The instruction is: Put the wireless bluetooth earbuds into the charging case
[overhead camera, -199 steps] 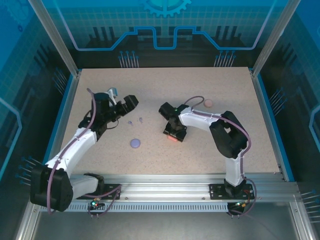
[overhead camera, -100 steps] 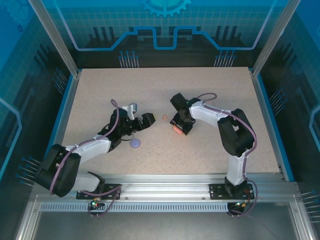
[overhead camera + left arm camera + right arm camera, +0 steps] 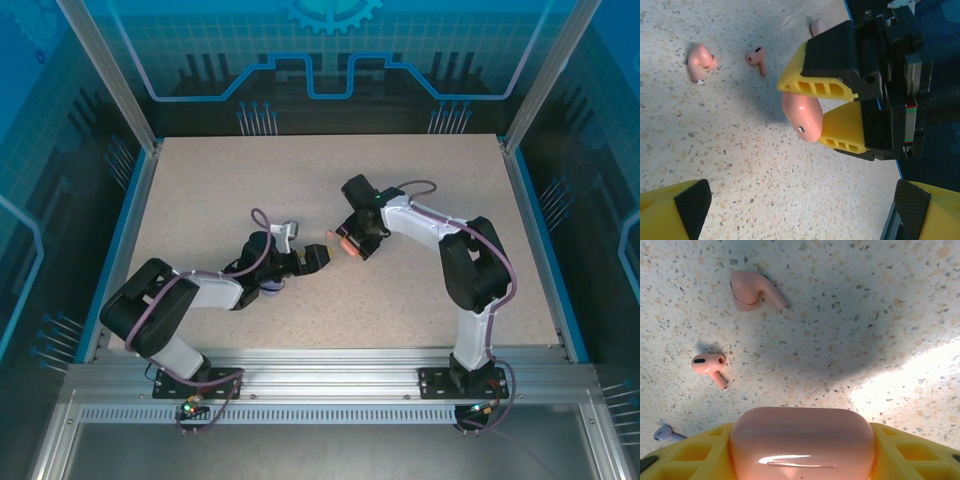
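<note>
The right gripper (image 3: 802, 452) is clamped on a coral-red charging case (image 3: 802, 440). Its yellow fingers (image 3: 815, 87) press the case from both sides. The case reads as one smooth, closed pebble held just above the table (image 3: 200, 190), with nothing seated in it. In the left wrist view, one rounded end of the case pokes out past the fingertips.

The left gripper (image 3: 316, 258) is released. Its jaws are spread wide with nothing between them, and it points at the right gripper from close by, near the middle of the table.

On the speckled surface near the held case lie the first coral-red earbud (image 3: 752, 290) and the second coral-red earbud (image 3: 710, 365). They lie apart from each other, neither touches the case, and both are outside any case. One lavender earbud (image 3: 665, 432) lies at the lower left edge of the right wrist view, beside the right gripper's finger.

A lavender patch (image 3: 273, 291) shows at the edge of the left forearm in the top view. It is possibly a second case, too covered to be sure.

The count is one coral-red case, two coral-red earbuds and one lavender earbud.
</note>
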